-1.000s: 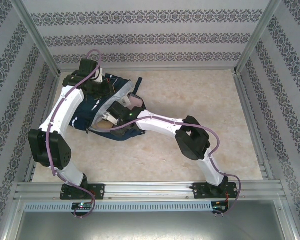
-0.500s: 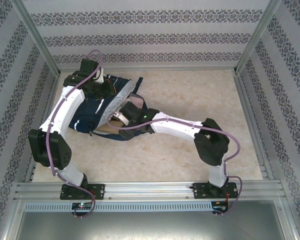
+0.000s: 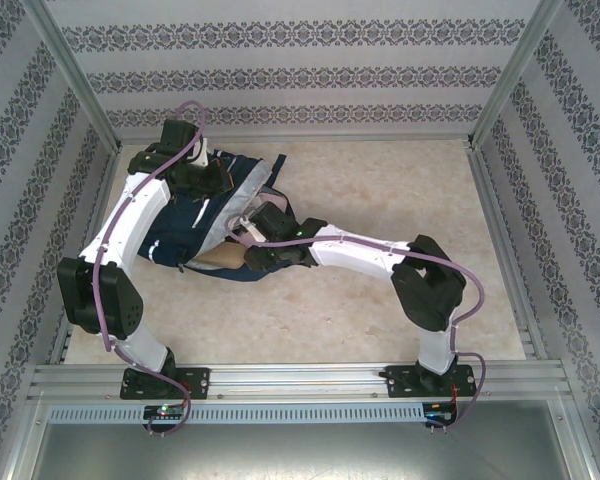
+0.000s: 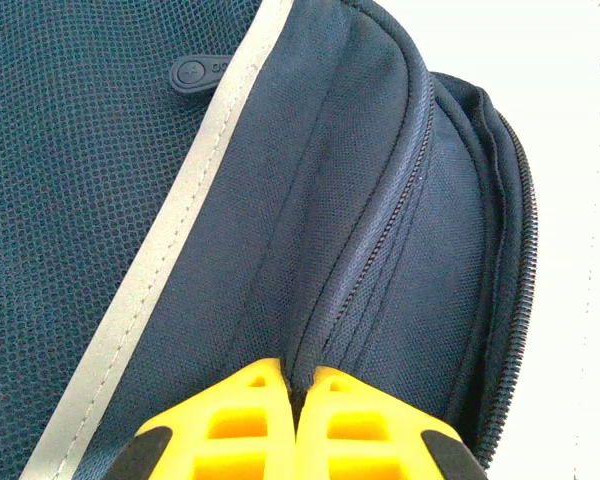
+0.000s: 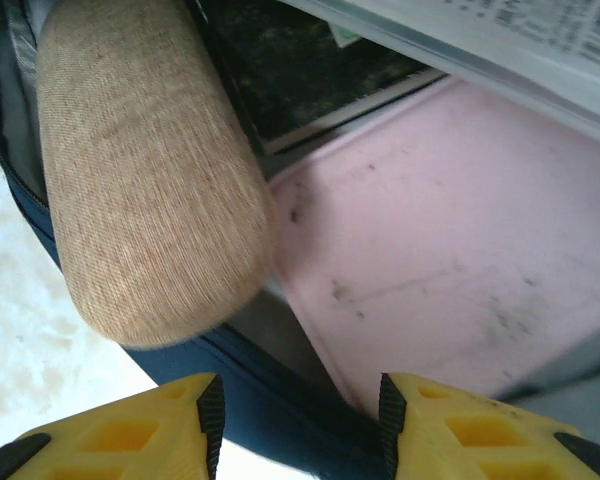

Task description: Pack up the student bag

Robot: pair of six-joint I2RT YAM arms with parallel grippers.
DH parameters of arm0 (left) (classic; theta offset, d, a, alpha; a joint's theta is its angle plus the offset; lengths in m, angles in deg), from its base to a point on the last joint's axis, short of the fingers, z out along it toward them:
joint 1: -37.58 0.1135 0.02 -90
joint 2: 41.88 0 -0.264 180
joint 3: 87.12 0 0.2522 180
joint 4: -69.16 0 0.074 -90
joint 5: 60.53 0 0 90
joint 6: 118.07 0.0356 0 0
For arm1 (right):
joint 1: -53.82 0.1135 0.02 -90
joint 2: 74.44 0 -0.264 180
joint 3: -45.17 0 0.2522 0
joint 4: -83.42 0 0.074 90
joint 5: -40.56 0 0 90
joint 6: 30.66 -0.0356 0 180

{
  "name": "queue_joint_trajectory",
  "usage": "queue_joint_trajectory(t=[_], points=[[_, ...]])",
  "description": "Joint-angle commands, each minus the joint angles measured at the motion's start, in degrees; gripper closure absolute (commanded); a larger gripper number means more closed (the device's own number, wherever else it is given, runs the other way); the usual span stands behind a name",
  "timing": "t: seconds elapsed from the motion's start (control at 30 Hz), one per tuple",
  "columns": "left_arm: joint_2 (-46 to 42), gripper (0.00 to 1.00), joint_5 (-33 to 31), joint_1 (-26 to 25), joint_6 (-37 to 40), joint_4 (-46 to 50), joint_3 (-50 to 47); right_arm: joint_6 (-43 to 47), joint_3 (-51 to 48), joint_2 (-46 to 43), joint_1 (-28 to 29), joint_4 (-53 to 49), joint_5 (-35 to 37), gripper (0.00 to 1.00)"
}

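We see the left gripper [image 3: 208, 182] at the far left of the table [image 3: 400, 190], on top of the student bag [image 3: 185, 218]. In the left wrist view its yellow fingers [image 4: 242, 420] are pressed together. They pinch a small fold of the blue cloth of the student bag [image 4: 80, 200] between them. A grey stripe [image 4: 170, 260] runs up the cloth on the left of the fold, and a dark zip [image 4: 380, 230] runs up on the right.

The student bag lies flat in the far left part of the table, under both arms. Its near side gapes open, and a tan thing [image 3: 220, 258] peeks out there.

The right gripper [image 3: 252, 235] reaches over from the right to the open mouth of the bag. In the right wrist view the right gripper [image 5: 300, 400] has its jaws partly open and holds nothing. The blue rim of the bag [image 5: 260, 385] shows just past them. Inside we see a tan soft roll [image 5: 150, 180] on the left, a pink flat thing [image 5: 440, 260] on the right, a dark flat thing [image 5: 310, 70] behind them, and white paper with print [image 5: 500, 30] at the top.
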Motion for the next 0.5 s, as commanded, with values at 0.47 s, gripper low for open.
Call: queue_joint_trajectory(t=[0.47], points=[[-4.37, 1.0, 2.83, -2.14, -3.64, -3.31, -1.11, -3.38, 17.98, 16.22, -0.73, -7.45, 8.32, 0.63]])
